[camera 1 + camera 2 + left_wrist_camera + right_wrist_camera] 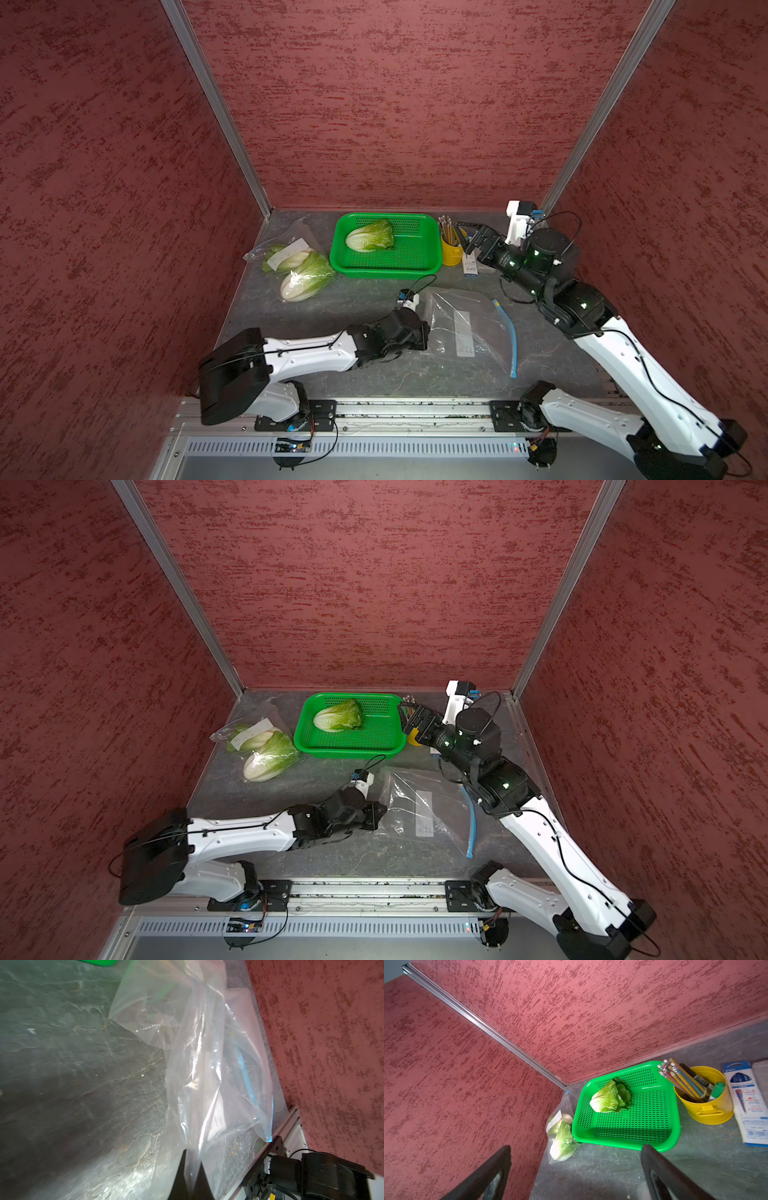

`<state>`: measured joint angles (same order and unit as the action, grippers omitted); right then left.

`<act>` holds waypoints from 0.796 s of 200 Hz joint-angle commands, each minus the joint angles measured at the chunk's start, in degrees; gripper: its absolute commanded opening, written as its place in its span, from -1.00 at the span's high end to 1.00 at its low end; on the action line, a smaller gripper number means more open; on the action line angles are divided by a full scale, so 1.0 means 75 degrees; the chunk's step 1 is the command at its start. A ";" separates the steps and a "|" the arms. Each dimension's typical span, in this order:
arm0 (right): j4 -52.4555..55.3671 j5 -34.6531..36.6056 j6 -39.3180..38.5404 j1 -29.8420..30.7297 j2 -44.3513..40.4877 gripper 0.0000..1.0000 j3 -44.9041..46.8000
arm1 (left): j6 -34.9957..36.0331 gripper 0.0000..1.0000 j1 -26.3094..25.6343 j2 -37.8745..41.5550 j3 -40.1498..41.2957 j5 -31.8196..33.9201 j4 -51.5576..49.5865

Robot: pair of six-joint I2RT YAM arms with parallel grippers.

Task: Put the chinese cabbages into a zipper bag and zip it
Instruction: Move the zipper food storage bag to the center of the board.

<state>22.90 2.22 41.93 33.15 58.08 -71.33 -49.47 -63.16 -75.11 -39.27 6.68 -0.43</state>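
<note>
A clear, empty zipper bag (469, 328) (428, 808) lies crumpled at the table's centre right, its blue zip strip (509, 332) along the right side. My left gripper (426, 332) (380, 812) (192, 1159) is shut on the bag's left edge, with plastic film pinched between the jaws. One chinese cabbage (370, 236) (609, 1097) lies in a green basket (424, 266). Two more cabbages (305, 278) (286, 257) sit inside a second clear bag (297, 232) at the far left. My right gripper (464, 239) (575, 1147) hangs open and empty, raised beside the basket's right end.
A yellow pail of pencils and markers (451, 249) (704, 1097) stands right of the basket, directly by my right gripper. A blue-and-white packet (471, 266) (749, 1103) lies beside it. Red walls close in three sides; a metal rail (415, 409) runs along the front.
</note>
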 commanded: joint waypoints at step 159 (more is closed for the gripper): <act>-0.0941 -0.1017 0.0576 -0.0403 0.0763 -0.98 0.2109 | 0.1133 0.16 0.3467 0.5526 0.0043 0.0128 -0.6517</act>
<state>18.81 -2.79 45.74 31.62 63.90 -56.36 -44.47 -37.50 -35.90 -34.92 5.93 -46.78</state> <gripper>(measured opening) 0.993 0.407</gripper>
